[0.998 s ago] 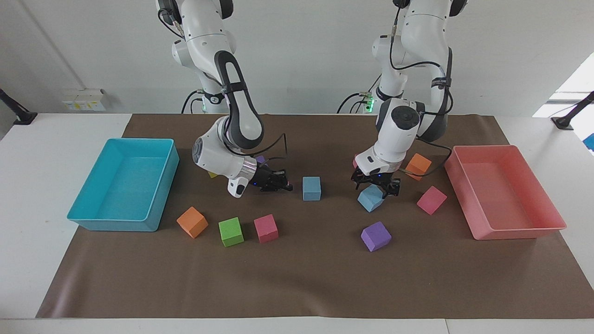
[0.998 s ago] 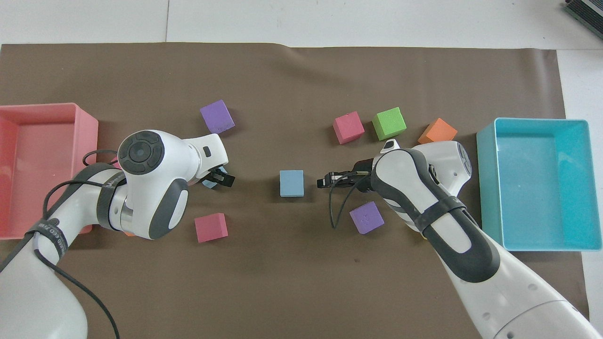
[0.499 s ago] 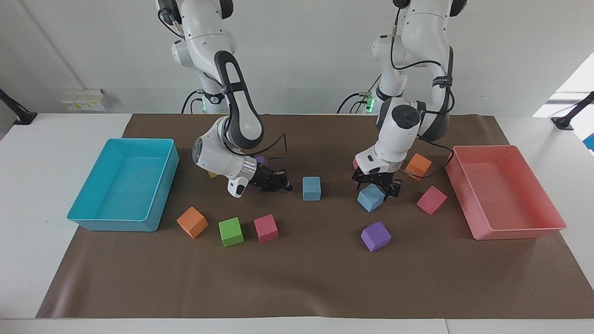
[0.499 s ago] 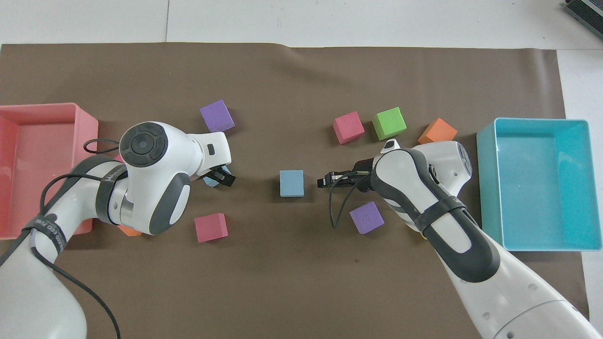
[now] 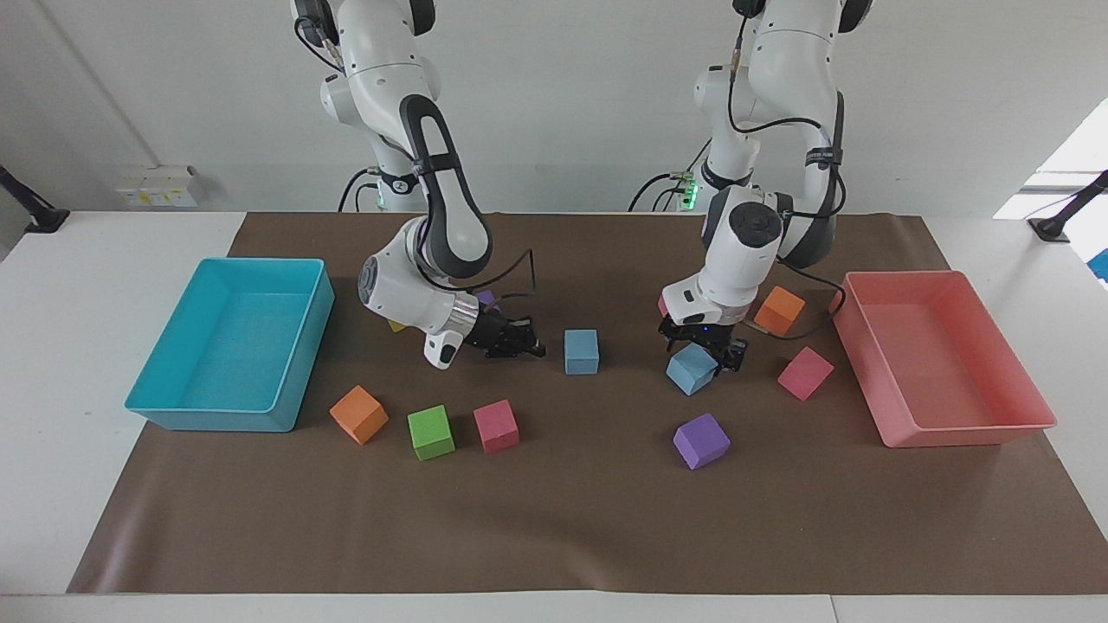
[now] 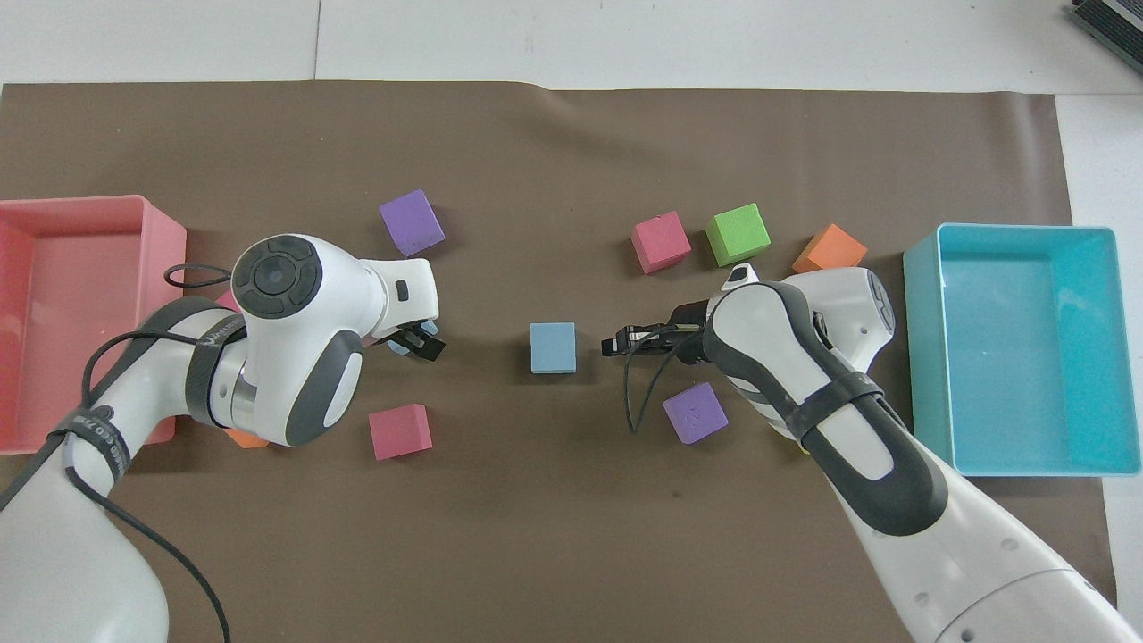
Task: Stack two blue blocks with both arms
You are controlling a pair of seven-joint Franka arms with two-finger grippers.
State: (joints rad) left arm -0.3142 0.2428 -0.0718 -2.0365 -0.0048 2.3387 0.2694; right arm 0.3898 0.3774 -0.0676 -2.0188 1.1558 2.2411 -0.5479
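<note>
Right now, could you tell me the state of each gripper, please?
Left gripper: over a blue block; grip cannot be told.
Right gripper: shut, holding nothing.

shells [image 5: 394, 69]: glossy white, rounded
joints [image 5: 437, 156]: dark grey bands
wrist cap [image 6: 272, 277]: round, dark grey, ringed
cables [image 5: 762, 121]: black, looped outside
grippers [image 5: 701, 350]: black, two-finger
base light [image 5: 688, 192]: green

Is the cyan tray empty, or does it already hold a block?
Empty. The cyan tray shows only its bare floor in both views; no cube lies inside. The nearest cube, an orange block, sits outside it on the brown mat.
</note>
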